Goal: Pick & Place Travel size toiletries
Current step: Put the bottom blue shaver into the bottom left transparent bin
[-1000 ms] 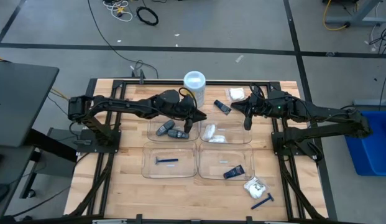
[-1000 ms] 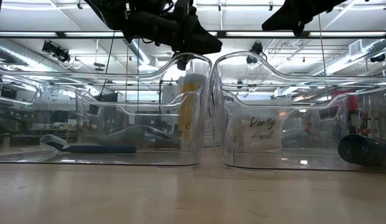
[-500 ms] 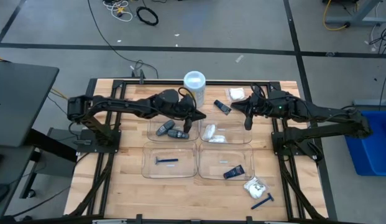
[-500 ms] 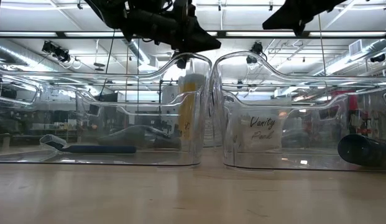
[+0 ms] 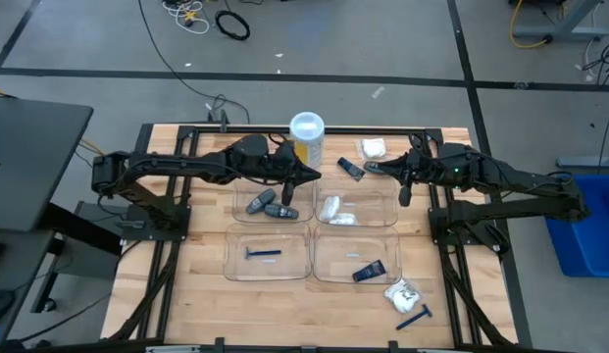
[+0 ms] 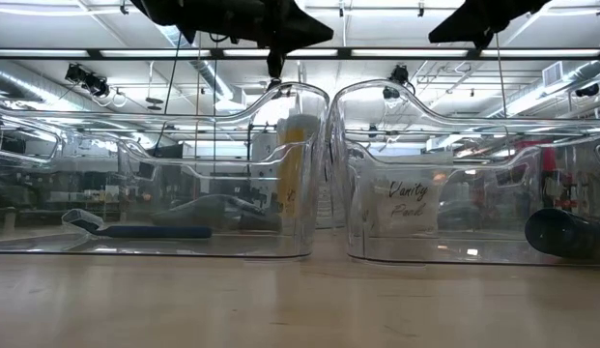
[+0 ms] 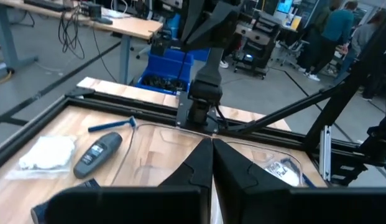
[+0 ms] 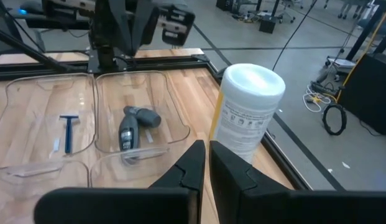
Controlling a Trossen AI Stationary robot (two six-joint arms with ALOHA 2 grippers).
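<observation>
Left gripper [image 5: 289, 191]: hovering over the grey sticks [image 5: 268, 205] in their tray [image 5: 240, 211], jaws clenched, empty.
Right gripper [image 5: 406, 194]: waiting, jaws clenched, empty.
Risk: the razor [image 5: 414, 318] and packet [image 5: 402, 293] are lying loose at the bench edge; a clumsy nudge could be knocking them off.

This is a robot lab. A wooden desk [image 5: 206, 294] stands on a grey floor [image 5: 88, 59] with loose cables [image 5: 232, 24]. Behind it are workbenches [image 7: 105, 22], people [image 7: 334, 28] and ceiling pipes [image 6: 48, 82].
</observation>
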